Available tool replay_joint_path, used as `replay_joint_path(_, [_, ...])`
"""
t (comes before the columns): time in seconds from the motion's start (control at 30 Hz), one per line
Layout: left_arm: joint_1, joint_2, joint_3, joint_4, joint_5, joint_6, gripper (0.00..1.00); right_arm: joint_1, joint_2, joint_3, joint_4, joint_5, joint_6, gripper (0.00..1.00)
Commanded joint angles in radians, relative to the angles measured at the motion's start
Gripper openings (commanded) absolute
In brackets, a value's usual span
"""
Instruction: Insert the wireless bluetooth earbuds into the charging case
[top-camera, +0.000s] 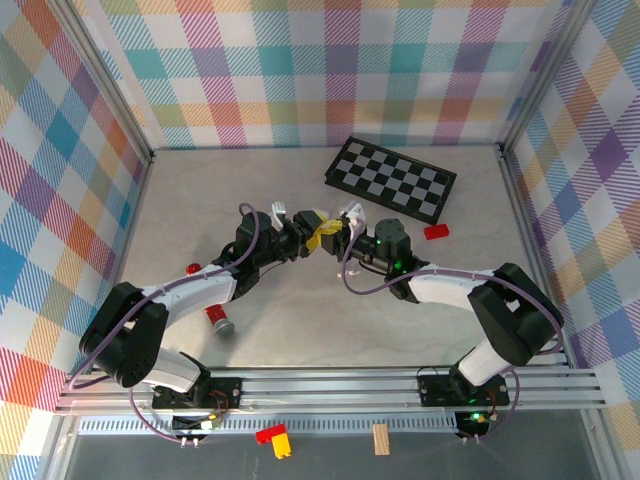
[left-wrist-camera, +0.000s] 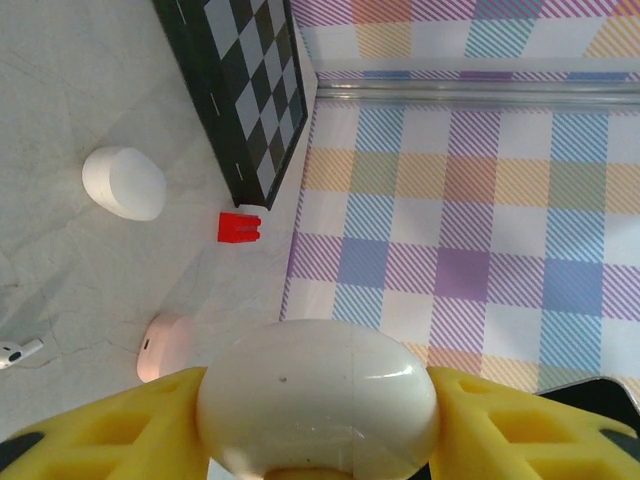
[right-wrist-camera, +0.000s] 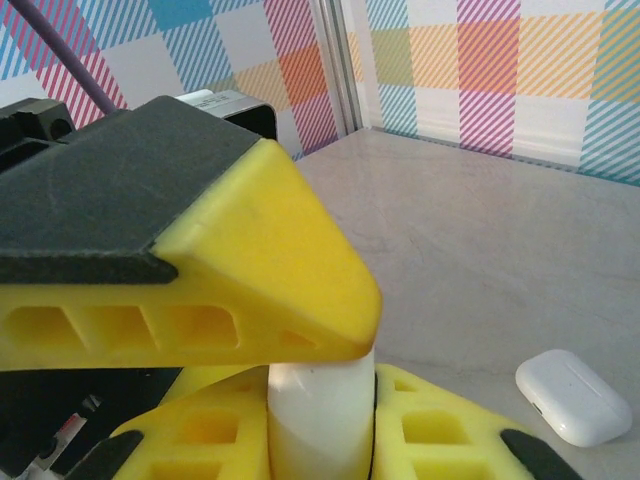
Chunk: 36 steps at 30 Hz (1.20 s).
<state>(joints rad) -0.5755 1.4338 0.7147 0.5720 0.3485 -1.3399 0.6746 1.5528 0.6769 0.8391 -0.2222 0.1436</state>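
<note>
Glossy white oval plastic charging case (left-wrist-camera: 318, 392) between yellow fingers of left gripper (left-wrist-camera: 316, 405) in left wrist view, tiny white stemmed earbud (left-wrist-camera: 20, 352) lying on pale marbled table (left-wrist-camera: 60, 90) nearby, right wrist view, right gripper (right-wrist-camera: 320, 405) closed on same case (right-wrist-camera: 320, 420), top view, both grippers meeting mid-table.

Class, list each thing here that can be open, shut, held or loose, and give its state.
left gripper: opening around the held white case
right gripper: shut on the held white case
held white case: lid shut
pink case: lid shut, on the table
other white case: lid shut, on the table
earbud: loose on the table
</note>
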Motion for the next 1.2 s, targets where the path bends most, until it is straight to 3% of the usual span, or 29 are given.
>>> replay_joint_path(0.0, [-0.01,-0.033,-0.009,0.051,0.014,0.027,0.61,0.001,-0.031,0.009,-0.012,-0.027,-0.013,0.2])
replay_joint_path(0.13, [-0.009,-0.081,-0.035,0.124,-0.026,0.146,0.92,-0.032,-0.077,-0.016,-0.045,-0.079,0.0,0.19])
replay_joint_path(0.2, [-0.006,-0.12,-0.038,0.121,-0.037,0.251,1.0,-0.056,-0.119,-0.026,-0.103,-0.113,0.003,0.17])
replay_joint_path(0.37, [0.003,-0.219,-0.037,0.048,-0.011,0.591,1.0,-0.132,-0.251,-0.062,-0.251,-0.21,0.051,0.12])
replay_joint_path(0.6, [0.0,-0.307,-0.065,-0.046,0.121,1.154,1.0,-0.205,-0.442,-0.052,-0.475,-0.42,0.029,0.09])
replay_joint_path(0.7, [-0.001,-0.324,-0.101,-0.055,0.215,1.323,0.98,-0.206,-0.482,-0.014,-0.573,-0.487,-0.008,0.09])
replay_joint_path(0.9, [-0.026,-0.302,-0.162,0.079,0.357,1.419,0.92,-0.205,-0.478,0.087,-0.737,-0.668,-0.096,0.1])
replay_joint_path(1.13, [-0.064,-0.265,-0.116,0.074,0.49,1.427,0.68,-0.191,-0.42,0.197,-0.926,-0.788,-0.233,0.11])
replay_joint_path(1.17, [-0.07,-0.262,-0.109,0.067,0.5,1.428,0.61,-0.184,-0.416,0.202,-0.926,-0.782,-0.233,0.11])
